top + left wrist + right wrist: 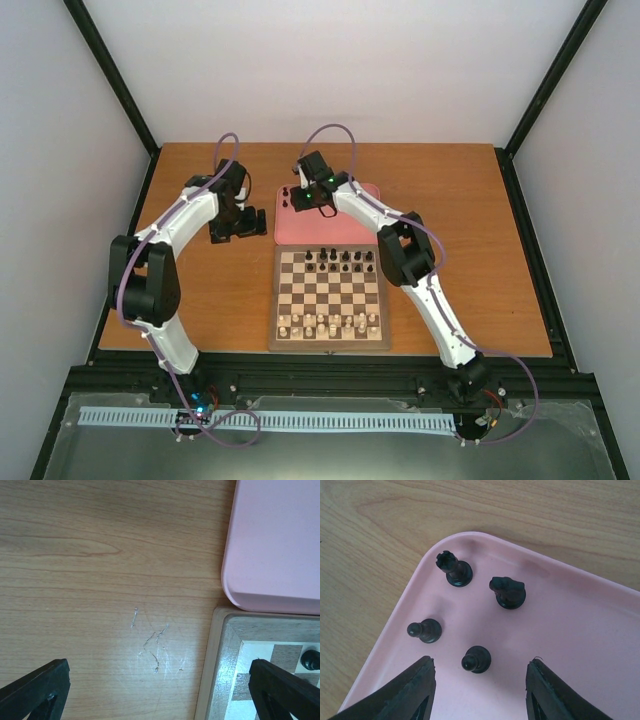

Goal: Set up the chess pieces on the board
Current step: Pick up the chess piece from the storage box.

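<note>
The right gripper (480, 692) is about half open and holds nothing. Its black fingers (400, 695) hang over the far-left corner of the plain pink rounded tray (580, 630) and touch no piece. Four of the tiny black chess pieces (470, 610) stand there upright on their round bases, long axes vertical: a crenellated black rook (455, 571), a black knight (509, 592), a black pawn (426, 630) by the tray's left rim, and a second black pawn (476, 659) nearest the gap between the fingers.

The tray lies toward the far edge of the brown wooden table (75, 555). The square chequered wooden chessboard (330, 346) sits just beside it, toward the near edge, with more black pieces along its far rows and cream pieces (330, 322) along its near rows.

The right arm rises from the near edge, its elbow bent over the board's right side, its forearm angled far-left.

The left gripper (160, 695) is spread wide and empty, pointing down at bare table by the board's far-left corner, its arm arched high.
</note>
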Available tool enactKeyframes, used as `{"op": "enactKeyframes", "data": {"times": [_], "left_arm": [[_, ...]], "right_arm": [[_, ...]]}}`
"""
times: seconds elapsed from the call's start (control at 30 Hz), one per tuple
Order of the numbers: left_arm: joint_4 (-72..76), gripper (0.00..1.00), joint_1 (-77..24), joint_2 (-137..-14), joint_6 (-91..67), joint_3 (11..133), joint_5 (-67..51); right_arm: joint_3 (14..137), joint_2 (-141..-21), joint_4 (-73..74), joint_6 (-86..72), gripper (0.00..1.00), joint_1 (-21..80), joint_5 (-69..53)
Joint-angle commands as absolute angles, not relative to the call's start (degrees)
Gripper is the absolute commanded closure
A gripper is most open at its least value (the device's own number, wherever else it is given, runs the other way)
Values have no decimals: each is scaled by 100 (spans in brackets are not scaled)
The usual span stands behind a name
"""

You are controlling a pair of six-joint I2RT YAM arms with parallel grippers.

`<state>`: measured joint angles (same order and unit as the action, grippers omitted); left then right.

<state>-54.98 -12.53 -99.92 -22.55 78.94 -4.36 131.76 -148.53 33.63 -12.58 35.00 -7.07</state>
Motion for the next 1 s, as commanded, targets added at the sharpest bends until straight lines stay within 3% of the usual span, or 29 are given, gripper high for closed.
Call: {"op": "enactKeyframes", "data": {"times": [0.0, 0.33, 0.57, 0.97], "left_arm": [[-5435, 0, -1222, -10134, -2296, 8129, -490], [-5496, 0, -1217, -10267, -2248, 8276, -511], [-5493, 0, -1222, -10325, -2236, 8263, -519], [-5518, 0, -1222, -10399, -2212, 8322, -542]], "right_arm": [[13424, -15067, 3186, -1399, 51, 3499, -633], [13704, -15390, 3064, -1578, 56, 3416, -676], [13747, -15461, 3068, -1647, 77, 3393, -791], [13505, -15170, 3190, -1438, 92, 3371, -698]]}}
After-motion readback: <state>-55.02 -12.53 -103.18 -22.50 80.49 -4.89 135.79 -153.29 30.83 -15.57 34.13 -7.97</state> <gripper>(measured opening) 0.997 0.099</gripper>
